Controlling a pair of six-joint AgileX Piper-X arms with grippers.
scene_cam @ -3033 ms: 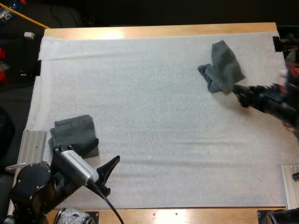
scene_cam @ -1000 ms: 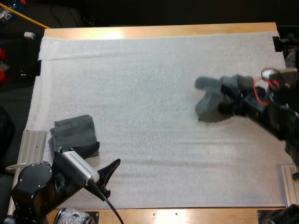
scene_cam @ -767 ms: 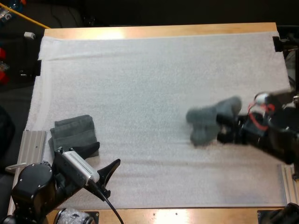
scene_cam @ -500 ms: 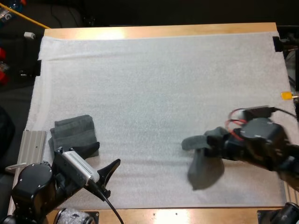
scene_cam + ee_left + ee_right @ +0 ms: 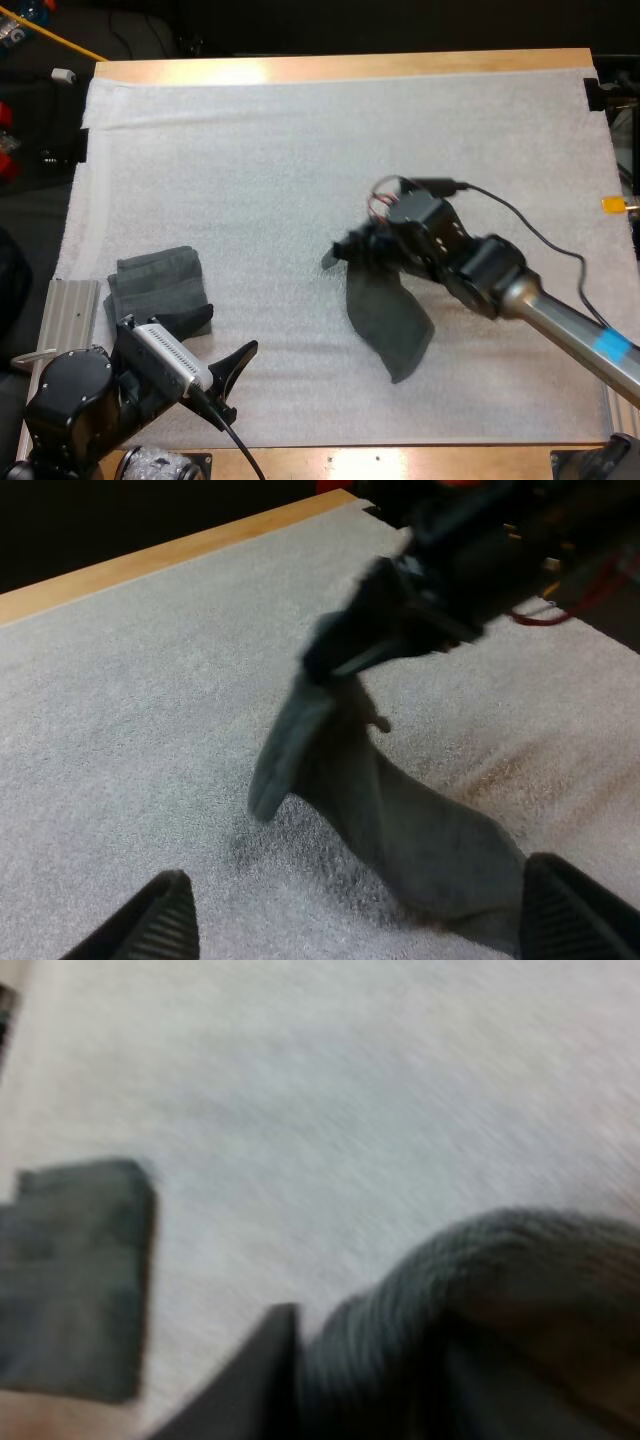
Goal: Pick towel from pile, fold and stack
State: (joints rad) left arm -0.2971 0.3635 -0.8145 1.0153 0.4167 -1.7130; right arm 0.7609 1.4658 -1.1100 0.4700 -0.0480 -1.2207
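Towel [image 5: 385,315] dangles by a corner from the clamped right pincer [image 5: 350,250], tail on the mat [image 5: 250,150], likely to spread flat; left pincer [image 5: 235,380] gapes empty beside the folded stack [image 5: 155,285].

Left arm sits folded high at the near left, left gripper [image 5: 233,380] aimed forward and to the right, jaws spread wide. Right arm stretches in long from the right side, right gripper [image 5: 352,250] leading, jaws pinched on the towel [image 5: 388,318].

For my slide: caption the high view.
Right hand holds a towel trailing on the mat; left hand open near the folded towel.
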